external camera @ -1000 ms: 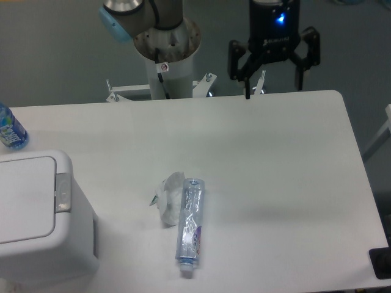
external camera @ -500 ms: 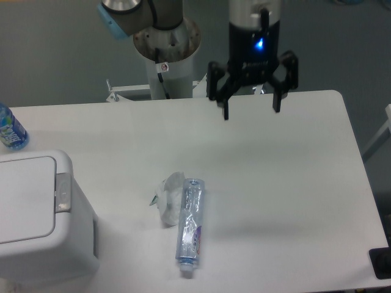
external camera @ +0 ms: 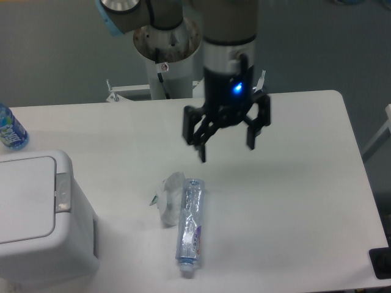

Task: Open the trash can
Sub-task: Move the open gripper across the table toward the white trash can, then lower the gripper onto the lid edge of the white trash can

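The white trash can (external camera: 43, 220) stands at the table's front left corner. Its flat lid (external camera: 24, 198) lies shut, and the small grey latch (external camera: 62, 192) sits at its right rim. My gripper (external camera: 226, 148) hangs open and empty above the middle of the table, well to the right of the can and higher than it. Its fingers point down, high above and right of a crushed plastic bottle.
A crushed clear plastic bottle (external camera: 189, 226) and a crumpled white wrapper (external camera: 168, 196) lie at the table's middle front. A blue-labelled bottle (external camera: 11, 129) stands at the left edge. The robot base (external camera: 165, 55) is behind the table. A black object (external camera: 382, 264) sits at the front right corner.
My gripper has moved from the table's far right edge forward and to the left, over the middle of the table. It stays open. Nothing on the table has moved.
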Controlling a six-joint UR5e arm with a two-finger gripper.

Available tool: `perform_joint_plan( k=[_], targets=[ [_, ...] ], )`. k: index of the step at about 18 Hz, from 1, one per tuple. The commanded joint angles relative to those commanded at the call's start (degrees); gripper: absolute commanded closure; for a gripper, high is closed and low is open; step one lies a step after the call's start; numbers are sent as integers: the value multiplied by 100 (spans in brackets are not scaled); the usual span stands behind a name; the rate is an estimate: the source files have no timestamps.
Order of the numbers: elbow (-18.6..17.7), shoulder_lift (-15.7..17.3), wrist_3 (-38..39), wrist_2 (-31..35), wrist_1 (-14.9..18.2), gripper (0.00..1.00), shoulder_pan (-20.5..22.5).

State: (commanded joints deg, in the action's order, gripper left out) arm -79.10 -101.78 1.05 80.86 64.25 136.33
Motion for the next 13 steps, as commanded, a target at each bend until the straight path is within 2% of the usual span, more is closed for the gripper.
perform_joint_plan(
  k=[7,13],
  targets=[
    [0,-26,325,-9,-35,0,-659],
    [17,-149,396,-9,-44,0,-1064]
  ],
)
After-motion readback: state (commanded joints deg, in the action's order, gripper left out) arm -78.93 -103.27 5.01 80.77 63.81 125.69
